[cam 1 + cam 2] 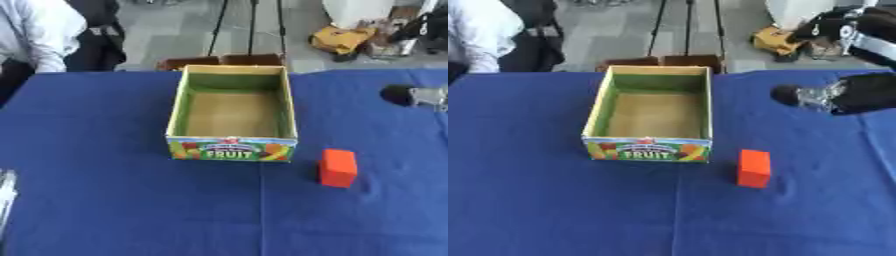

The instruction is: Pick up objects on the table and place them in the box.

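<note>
An open cardboard box (233,112) with a "FRUIT" label on its front wall stands in the middle of the blue table; its inside is bare. An orange block (338,168) stands on the cloth just right of the box's front corner, apart from it. My right hand (798,95) comes in from the right edge, blurred, level with the box's far half and well behind the block, touching neither. Only a pale sliver of my left hand (5,192) shows at the lower left edge.
The blue cloth (114,200) covers the whole table. Beyond the far edge are a person's sleeve (39,30), tripod legs, a small brown box (223,61) and clutter on the floor.
</note>
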Tool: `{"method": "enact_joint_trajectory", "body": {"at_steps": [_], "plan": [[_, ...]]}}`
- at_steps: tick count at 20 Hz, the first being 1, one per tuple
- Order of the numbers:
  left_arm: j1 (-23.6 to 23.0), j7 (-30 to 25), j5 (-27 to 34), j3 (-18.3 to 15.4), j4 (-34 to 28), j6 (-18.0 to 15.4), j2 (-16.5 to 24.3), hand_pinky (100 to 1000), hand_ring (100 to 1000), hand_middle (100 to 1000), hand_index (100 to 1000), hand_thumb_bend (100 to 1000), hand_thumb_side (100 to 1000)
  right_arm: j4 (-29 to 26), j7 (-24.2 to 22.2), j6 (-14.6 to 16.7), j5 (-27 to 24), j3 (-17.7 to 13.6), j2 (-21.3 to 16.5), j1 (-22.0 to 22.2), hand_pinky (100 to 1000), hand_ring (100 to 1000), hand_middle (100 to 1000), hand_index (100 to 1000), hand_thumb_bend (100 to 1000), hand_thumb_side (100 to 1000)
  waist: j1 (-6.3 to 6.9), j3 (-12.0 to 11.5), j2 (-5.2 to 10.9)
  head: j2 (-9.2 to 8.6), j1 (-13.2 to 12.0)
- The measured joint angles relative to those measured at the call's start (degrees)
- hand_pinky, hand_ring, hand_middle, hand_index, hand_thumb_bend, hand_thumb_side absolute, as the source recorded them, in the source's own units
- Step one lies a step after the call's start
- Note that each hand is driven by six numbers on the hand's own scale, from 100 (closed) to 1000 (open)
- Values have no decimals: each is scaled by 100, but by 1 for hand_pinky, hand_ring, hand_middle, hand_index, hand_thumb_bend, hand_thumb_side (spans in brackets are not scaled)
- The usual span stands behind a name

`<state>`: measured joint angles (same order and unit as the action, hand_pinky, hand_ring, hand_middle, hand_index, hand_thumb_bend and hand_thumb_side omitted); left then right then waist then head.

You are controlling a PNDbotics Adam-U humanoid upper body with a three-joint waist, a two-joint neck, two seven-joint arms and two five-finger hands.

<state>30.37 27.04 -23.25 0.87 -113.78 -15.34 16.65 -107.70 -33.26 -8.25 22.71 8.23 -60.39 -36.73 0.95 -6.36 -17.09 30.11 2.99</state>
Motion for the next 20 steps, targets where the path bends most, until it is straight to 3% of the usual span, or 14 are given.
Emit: {"method": "enact_joint_trajectory", "body": {"at_steps": [5,9,11,17,20], "plan": [[0,-1,1,4,0,0,0,838,907,879,977,109,992,161,-557,-259,-116,223,19,-113,844,912,843,981,681,509,-3,-16,3,-4,5],[0,-2,1,27,0,-1,0,838,907,879,976,107,991,253,-829,-510,-125,416,66,-126,814,883,839,987,506,451,-5,-24,4,-38,18],[1,-2,3,30,0,-1,0,838,907,879,976,105,991,323,-898,-666,-146,507,114,-164,812,879,837,983,476,429,-5,-34,4,-40,26],[1,-1,10,31,0,0,-3,837,907,878,976,103,988,582,-1078,-1146,-371,825,343,-311,818,876,847,973,513,406,-5,-64,4,-40,50],[1,1,12,32,0,2,-4,836,907,878,976,102,987,715,-1130,-1271,-416,961,473,-366,833,920,874,980,558,414,-10,-72,4,-41,52]]}}
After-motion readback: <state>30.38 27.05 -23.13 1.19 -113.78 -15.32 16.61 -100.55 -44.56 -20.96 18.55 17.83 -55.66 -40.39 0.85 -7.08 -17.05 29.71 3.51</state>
